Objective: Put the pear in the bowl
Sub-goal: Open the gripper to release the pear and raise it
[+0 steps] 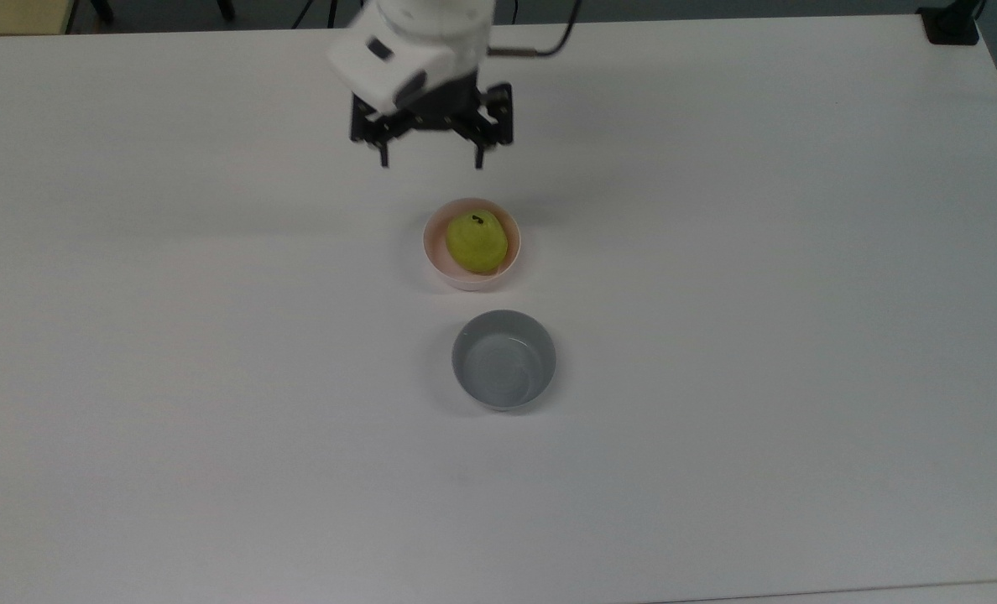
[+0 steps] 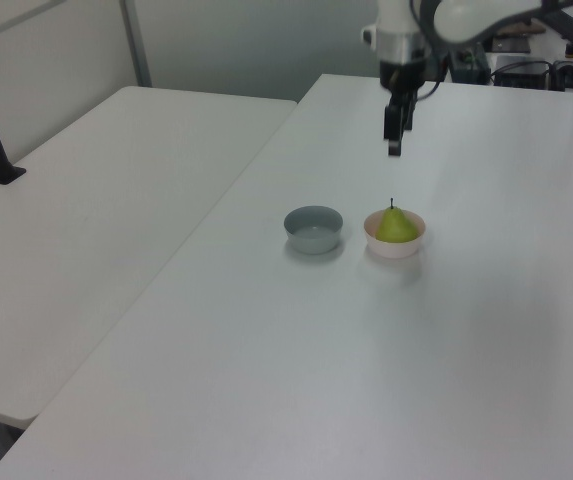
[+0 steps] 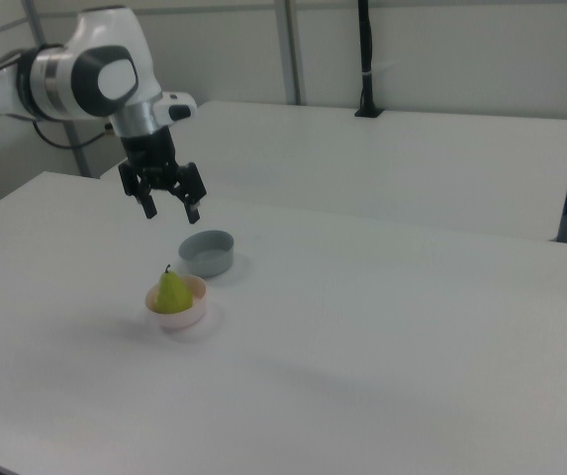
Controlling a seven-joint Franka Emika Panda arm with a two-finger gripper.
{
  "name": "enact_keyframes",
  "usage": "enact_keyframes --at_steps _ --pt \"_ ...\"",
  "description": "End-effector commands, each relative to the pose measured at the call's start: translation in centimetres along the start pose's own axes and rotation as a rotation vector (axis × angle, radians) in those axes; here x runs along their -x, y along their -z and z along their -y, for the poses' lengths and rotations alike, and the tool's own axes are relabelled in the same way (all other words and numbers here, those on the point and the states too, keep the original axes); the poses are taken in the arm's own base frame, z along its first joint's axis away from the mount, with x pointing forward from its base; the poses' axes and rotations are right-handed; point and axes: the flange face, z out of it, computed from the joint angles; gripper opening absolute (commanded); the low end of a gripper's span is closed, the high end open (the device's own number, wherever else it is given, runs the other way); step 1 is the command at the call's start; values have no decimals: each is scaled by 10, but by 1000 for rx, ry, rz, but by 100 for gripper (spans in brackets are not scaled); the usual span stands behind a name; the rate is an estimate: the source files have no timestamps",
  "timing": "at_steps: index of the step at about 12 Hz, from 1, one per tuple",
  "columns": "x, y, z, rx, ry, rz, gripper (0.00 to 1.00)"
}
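The yellow-green pear [image 1: 476,241] [image 2: 396,226] [image 3: 172,294] stands stem up inside the pale pink bowl [image 1: 433,256] [image 2: 381,246] [image 3: 191,318] near the middle of the white table. My gripper [image 1: 430,159] [image 2: 395,148] [image 3: 172,211] hangs well above the bowl and off to the top view's upper left of it. Its fingers are spread wide apart, with nothing between them.
A grey bowl [image 1: 503,360] [image 2: 313,229] [image 3: 207,253] sits just beyond the pink one, at the top view's lower side. A second white table [image 2: 96,200] stands alongside, with a black pole [image 3: 365,59] clamped at its far edge.
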Motion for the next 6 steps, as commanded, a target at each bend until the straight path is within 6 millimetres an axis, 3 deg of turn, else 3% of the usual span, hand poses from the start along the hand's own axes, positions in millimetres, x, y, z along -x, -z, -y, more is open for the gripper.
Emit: enact_keyframes --at_steps 1,3,6 --pt "33 52 -32 -13 -56 4 100" --pt "45 68 -48 -13 -83 0 100" --pt "48 69 -52 -13 -92 18 100"
